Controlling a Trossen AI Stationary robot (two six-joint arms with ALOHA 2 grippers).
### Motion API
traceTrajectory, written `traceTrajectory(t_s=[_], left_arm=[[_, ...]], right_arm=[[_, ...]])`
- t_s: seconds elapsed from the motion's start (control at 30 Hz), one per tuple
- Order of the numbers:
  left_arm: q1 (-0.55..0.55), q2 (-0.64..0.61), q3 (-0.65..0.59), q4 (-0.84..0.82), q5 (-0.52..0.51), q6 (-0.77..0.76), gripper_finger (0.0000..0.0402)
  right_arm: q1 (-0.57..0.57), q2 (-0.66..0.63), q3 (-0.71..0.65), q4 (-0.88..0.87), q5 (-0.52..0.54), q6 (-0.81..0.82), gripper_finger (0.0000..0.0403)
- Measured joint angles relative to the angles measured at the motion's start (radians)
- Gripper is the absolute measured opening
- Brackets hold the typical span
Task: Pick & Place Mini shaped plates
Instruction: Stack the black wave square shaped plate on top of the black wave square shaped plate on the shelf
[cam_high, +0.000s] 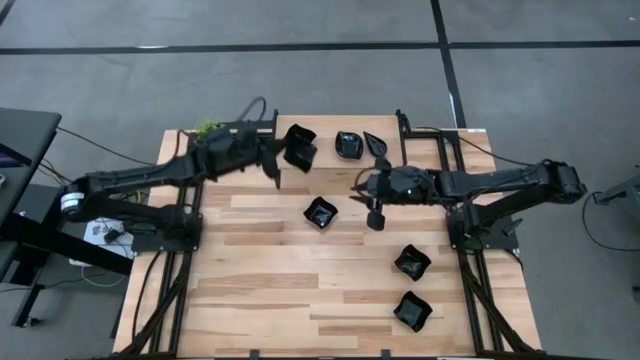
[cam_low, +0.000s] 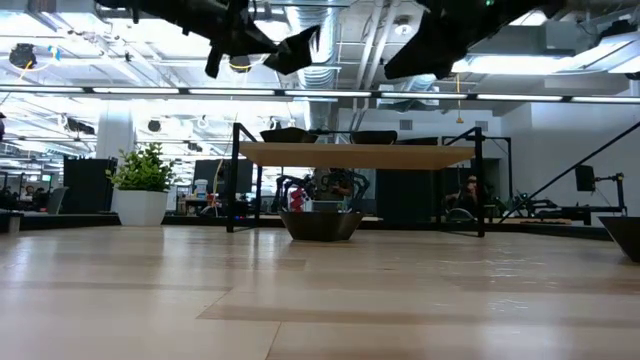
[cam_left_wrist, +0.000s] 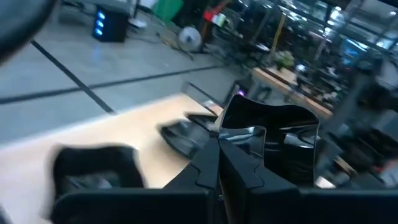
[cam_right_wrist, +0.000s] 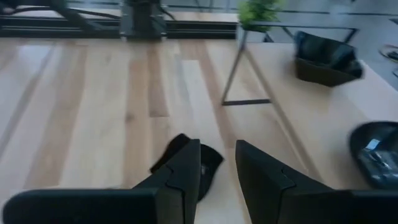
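Aloft, left gripper (cam_high: 283, 158) pinching squarish plate (cam_high: 299, 146) rim — plate beyond fingertips; right gripper (cam_high: 362, 186) spread — empty.

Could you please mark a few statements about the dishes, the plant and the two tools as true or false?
1. The left tool holds a squarish black dish by its rim. True.
2. The right tool grips a dish. False: it is empty, fingers apart.
3. Three dishes lie on the lower table. True.
4. The green plant stands by the right arm. False: it is beside the left arm.
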Motion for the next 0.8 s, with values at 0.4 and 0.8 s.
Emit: traceTrajectory(t_s=[0.4,0.8], left_arm=[[0.343,0.078,0.007,0.004,0.255,0.004,0.0006],[0.362,0.227,0.143,-0.093,0.306,0.016,0.0006]], right_arm=[[-0.109,0.001,0.0,0.0,0.0,0.003,0.0098],[-0.131,0.002,0.001,-0.014,-0.001,0.049,0.0098]])
